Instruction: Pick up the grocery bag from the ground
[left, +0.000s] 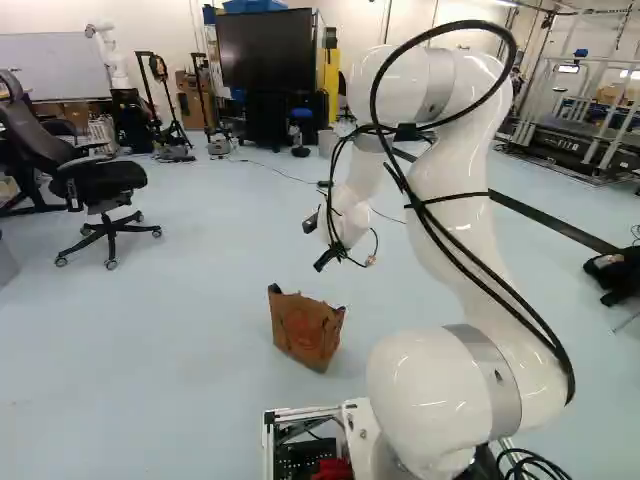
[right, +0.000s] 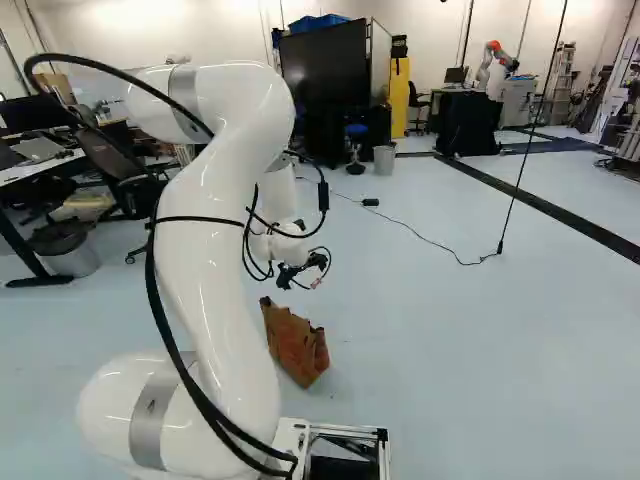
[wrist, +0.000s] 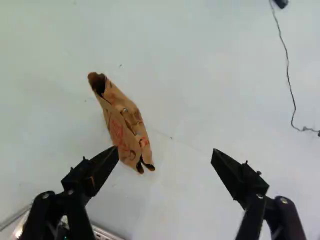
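Note:
The brown paper grocery bag (left: 306, 330) stands on the floor ahead of the base, its top edge crumpled; it shows also in the right base view as a brown bag (right: 295, 343). My gripper (left: 322, 243) hangs above the bag, pointing down, with a gap of air between them. In the wrist view the gripper (wrist: 165, 152) is open with nothing between its fingers. From there the bag (wrist: 122, 122) lies below, mostly ahead of one finger, whose tip overlaps the bag's near end in the picture.
An office chair (left: 100, 190) stands at the left of the left base view. A thin cable (right: 430, 240) runs over the floor to an upright pole. Farther back are a large dark screen (right: 325, 65), a waste bin (right: 384, 161) and another robot (right: 492, 62).

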